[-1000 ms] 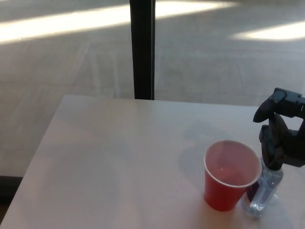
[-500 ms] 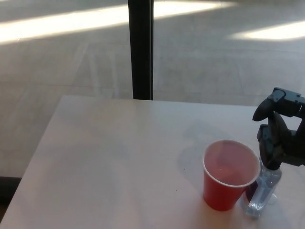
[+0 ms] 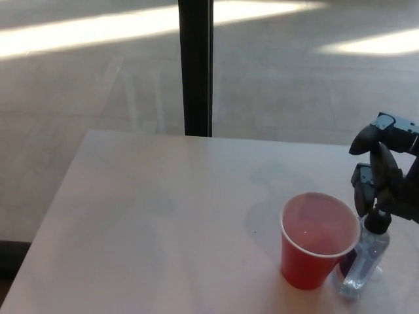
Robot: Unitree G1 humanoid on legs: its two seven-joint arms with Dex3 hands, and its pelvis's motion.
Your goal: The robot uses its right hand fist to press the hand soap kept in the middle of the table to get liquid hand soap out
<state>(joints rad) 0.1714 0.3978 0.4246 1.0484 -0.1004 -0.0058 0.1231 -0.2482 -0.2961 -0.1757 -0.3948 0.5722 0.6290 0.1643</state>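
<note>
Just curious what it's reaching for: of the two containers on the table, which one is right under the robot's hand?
The clear soap bottle, whose black pump sits directly below the right hand. The red cup stands beside it, nearer the table's middle.

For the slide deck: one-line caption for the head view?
Right hand poised on the pump of a clear soap bottle standing beside a red cup on a white table.

Sunlight is streaking across the floor (image 3: 98, 29) behind, overexposing it, while the table (image 3: 144, 216) is sitting dimmer, soft and slightly hazy.
</note>
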